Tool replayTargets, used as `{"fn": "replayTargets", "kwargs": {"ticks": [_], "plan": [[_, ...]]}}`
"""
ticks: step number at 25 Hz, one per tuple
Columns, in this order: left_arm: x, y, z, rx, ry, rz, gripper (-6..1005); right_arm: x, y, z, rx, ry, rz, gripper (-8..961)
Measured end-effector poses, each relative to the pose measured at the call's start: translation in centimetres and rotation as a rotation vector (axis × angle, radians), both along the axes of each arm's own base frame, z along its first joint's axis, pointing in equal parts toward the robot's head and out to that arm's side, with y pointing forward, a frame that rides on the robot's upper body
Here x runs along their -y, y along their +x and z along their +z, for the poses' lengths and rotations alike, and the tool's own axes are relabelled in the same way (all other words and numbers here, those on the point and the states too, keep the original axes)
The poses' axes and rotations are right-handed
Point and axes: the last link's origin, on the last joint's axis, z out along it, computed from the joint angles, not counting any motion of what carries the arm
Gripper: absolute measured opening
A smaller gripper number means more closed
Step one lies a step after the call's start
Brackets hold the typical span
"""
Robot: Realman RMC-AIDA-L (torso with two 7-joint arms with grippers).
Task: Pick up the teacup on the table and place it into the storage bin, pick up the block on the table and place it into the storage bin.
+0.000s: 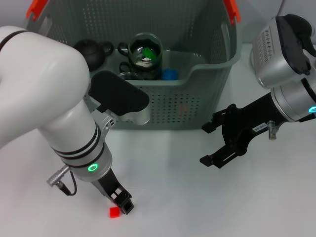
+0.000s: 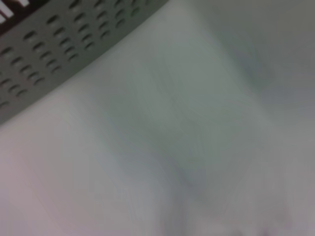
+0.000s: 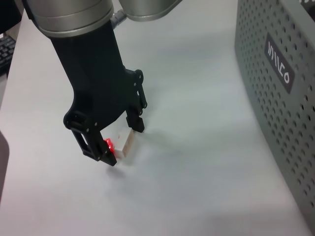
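Observation:
A small block (image 1: 114,212) with a red face and pale sides rests on the white table near its front edge. My left gripper (image 1: 121,207) reaches down onto it. In the right wrist view the left gripper (image 3: 120,140) has a black finger on each end of the block (image 3: 125,143) and is part open around it. A glass teacup (image 1: 145,53) lies inside the grey-green perforated storage bin (image 1: 173,103). My right gripper (image 1: 206,144) hovers open and empty just right of the bin's front.
The storage bin (image 3: 275,98) also holds a dark teapot (image 1: 93,52) and a blue object (image 1: 170,74). Its orange handle pieces (image 1: 231,10) sit at the top corners. The left wrist view shows only the bin wall (image 2: 49,59) and bare table.

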Motion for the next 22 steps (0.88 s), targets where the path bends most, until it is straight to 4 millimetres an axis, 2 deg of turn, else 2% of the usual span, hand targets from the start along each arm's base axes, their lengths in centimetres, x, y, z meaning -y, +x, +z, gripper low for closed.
{"fn": "replayTargets", "kwargs": {"ticks": [8, 16, 22], "plan": [[0.22, 0.10, -0.27, -0.011, -0.015, -0.016, 552, -0.05, -0.09, 0.07, 0.000, 0.003, 0.005, 940], [0.06, 0.40, -0.21, -0.014, -0.012, -0.031, 418, -0.06, -0.10, 0.07, 0.000, 0.003, 0.005, 939], [-0.44, 0.87, 0.20, -0.006, 0.005, -0.045, 424, -0.06, -0.07, 0.07, 0.000, 0.004, 0.004, 939]]}}
